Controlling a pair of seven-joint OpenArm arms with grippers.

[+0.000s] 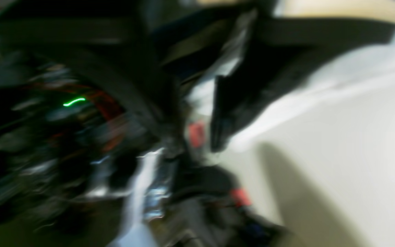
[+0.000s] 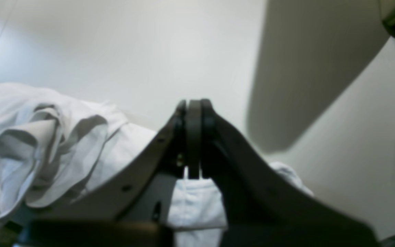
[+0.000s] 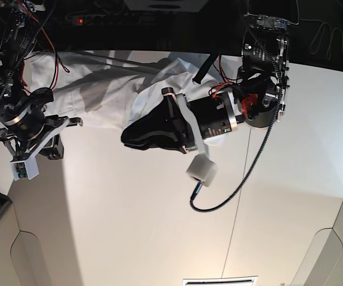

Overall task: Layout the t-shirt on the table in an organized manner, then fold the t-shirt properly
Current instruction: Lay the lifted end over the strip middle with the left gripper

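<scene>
At the left of the base view the right end effector (image 3: 55, 138) sits over the bench (image 3: 129, 226), its jaws pressed together. In its own wrist view the meeting fingertips show against the bare bench, with the t-shirt (image 2: 197, 206) lying below and behind them, and they hold no cloth. The t-shirt (image 3: 105, 83) lies crumpled in a long band across the upper left and upper middle of the base view, well away from the bench's near edge with its rounded cut-outs. Toward the middle, the left end effector (image 3: 136, 138) reaches in from the upper right, its dark tip at the lower edge of the cloth. The left wrist view is heavily blurred, so whether its jaws are wide, narrow or gripping fabric cannot be told. A black cable (image 3: 243, 179) loops below that arm.
</scene>
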